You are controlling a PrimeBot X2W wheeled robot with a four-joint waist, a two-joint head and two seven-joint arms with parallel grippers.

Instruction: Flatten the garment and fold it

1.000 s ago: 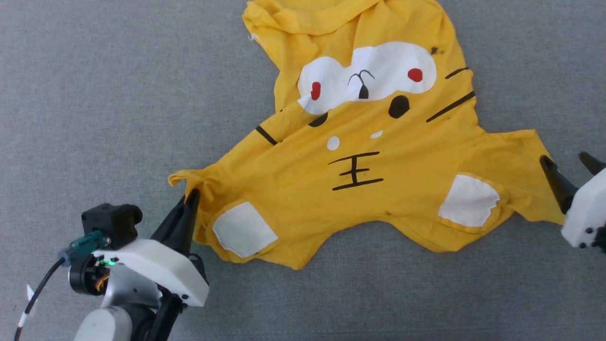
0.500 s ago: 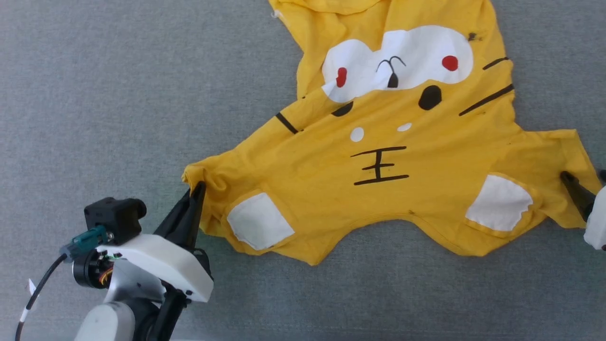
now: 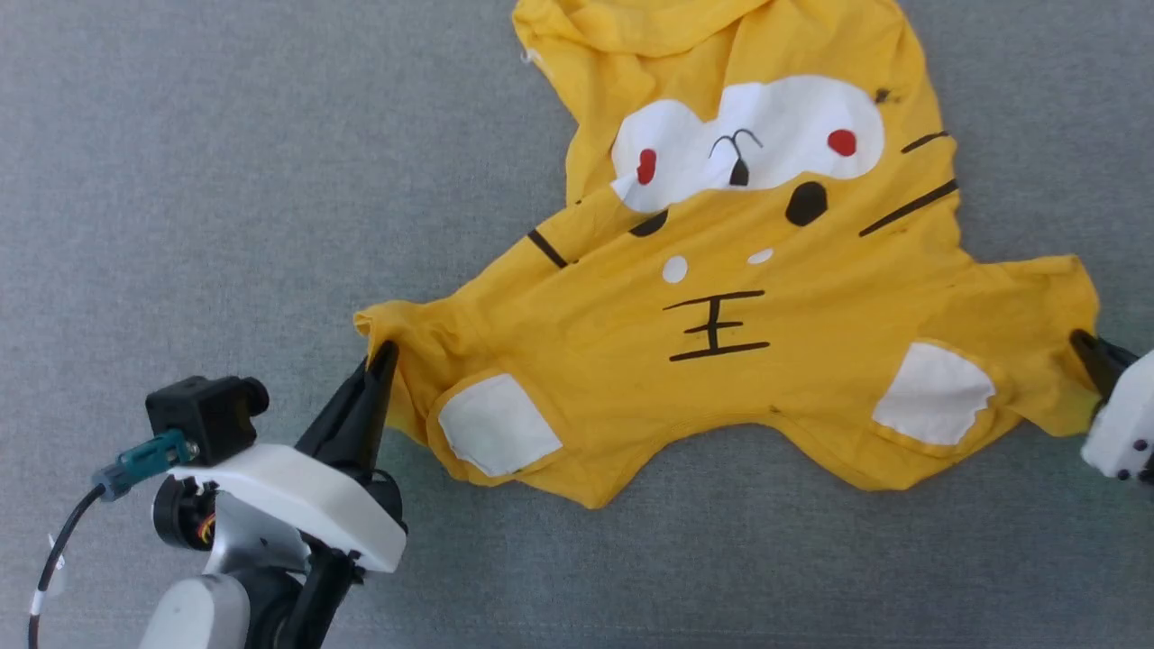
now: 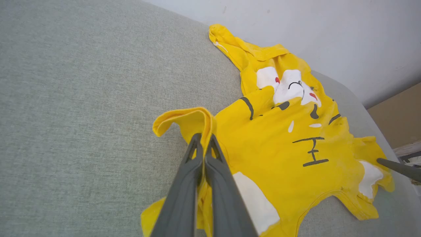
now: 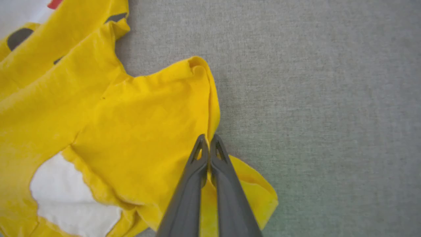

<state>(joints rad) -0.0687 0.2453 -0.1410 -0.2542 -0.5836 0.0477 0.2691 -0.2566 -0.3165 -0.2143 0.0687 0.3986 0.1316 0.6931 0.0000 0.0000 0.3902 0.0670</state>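
The yellow T-shirt (image 3: 766,379) lay face-up and rumpled on the grey bench (image 3: 225,180), a sleeve gripped at each end. The left gripper (image 3: 388,351) had its fingers pressed together on the bunched left sleeve, while the right gripper (image 3: 1080,341) pinched the right sleeve's edge. Flattening it well would likely mean drawing both arms apart evenly and low, taut enough to smooth the creases without slipping either pinch.
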